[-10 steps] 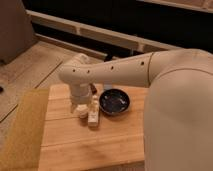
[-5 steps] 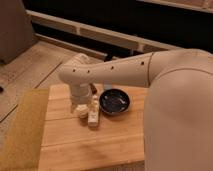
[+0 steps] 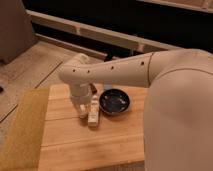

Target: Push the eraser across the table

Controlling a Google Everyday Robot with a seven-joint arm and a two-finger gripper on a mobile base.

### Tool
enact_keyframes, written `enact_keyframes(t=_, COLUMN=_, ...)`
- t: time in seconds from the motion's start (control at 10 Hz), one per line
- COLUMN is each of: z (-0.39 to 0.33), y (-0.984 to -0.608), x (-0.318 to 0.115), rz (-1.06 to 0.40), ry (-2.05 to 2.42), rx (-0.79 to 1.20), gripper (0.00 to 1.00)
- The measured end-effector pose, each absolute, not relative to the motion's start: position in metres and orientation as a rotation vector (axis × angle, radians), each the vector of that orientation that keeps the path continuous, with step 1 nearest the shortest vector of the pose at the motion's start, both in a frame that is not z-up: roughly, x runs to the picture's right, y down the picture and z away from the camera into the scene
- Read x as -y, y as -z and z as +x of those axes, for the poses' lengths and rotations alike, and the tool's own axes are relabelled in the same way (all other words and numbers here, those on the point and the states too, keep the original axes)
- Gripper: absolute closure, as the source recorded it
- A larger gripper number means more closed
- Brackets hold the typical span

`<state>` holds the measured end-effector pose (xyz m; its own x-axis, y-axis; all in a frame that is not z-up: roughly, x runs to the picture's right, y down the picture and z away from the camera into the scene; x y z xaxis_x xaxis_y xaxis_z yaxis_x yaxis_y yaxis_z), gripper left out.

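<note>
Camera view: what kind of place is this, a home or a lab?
Probably an indoor test area, not clearly a home: a plank table with an olive mat, a dark bowl and an eraser, on a speckled floor. The gripper sits high over the table, above the eraser.

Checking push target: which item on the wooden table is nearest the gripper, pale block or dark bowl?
The pale oblong block, below the gripper on the light wooden table. The dark round bowl sits farther off, beyond the block.

Counted one light wooden plank table [image 3: 100, 145], one olive-yellow mat [image 3: 22, 131], one dark round bowl [image 3: 114, 101] and one pale oblong eraser [image 3: 93, 114]. There was one white gripper [image 3: 82, 112] too, well above that eraser.
</note>
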<state>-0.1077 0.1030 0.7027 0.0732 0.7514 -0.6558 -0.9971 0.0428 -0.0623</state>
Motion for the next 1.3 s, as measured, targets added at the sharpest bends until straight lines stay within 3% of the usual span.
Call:
enact_keyframes(t=0.2, z=-0.108, y=-0.703, x=-0.103, rz=-0.593, ry=-1.434, rx=-0.524, gripper=1.0)
enact_keyframes(t=0.4, z=-0.1, y=-0.714, x=-0.094, rz=-0.601, ry=-1.433, rx=-0.532, gripper=1.0)
enact_keyframes(t=0.7, z=-0.061, y=-0.765, x=-0.059, rz=-0.619, ry=-1.452, rx=-0.544, gripper=1.0)
enact_keyframes(t=1.3, z=-0.038, y=-0.852, x=-0.05, rz=-0.688, ry=-1.412, rx=-0.574, gripper=1.0)
